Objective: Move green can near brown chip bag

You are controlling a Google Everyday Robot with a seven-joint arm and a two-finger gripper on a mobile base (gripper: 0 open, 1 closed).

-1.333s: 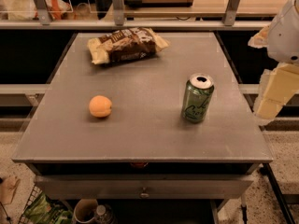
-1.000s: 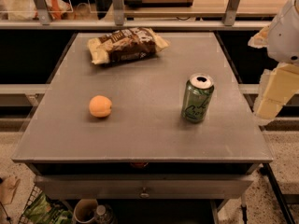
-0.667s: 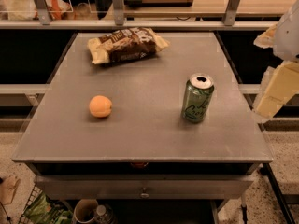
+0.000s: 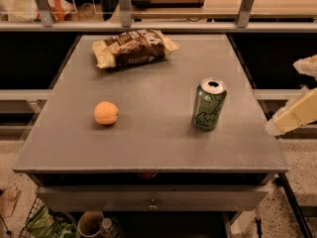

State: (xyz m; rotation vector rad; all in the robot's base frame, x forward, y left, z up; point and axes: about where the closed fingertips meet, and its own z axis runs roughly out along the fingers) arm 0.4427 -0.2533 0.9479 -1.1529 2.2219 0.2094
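Observation:
The green can (image 4: 209,104) stands upright on the right half of the grey table (image 4: 148,148), its top open. The brown chip bag (image 4: 132,47) lies flat at the table's far side, left of centre, well apart from the can. My gripper (image 4: 296,114) shows only as cream-coloured parts at the right edge of the view, off the table's right side and level with the can, about a can's height away from it. It holds nothing that I can see.
A round orange fruit (image 4: 106,113) sits on the left half of the table. A rail with metal posts (image 4: 124,6) runs behind the table. A drawer front (image 4: 153,200) is below the front edge, and a basket (image 4: 47,224) sits on the floor.
The arm's cream parts have drifted right, further out of the view. The can, bag and fruit have not moved.

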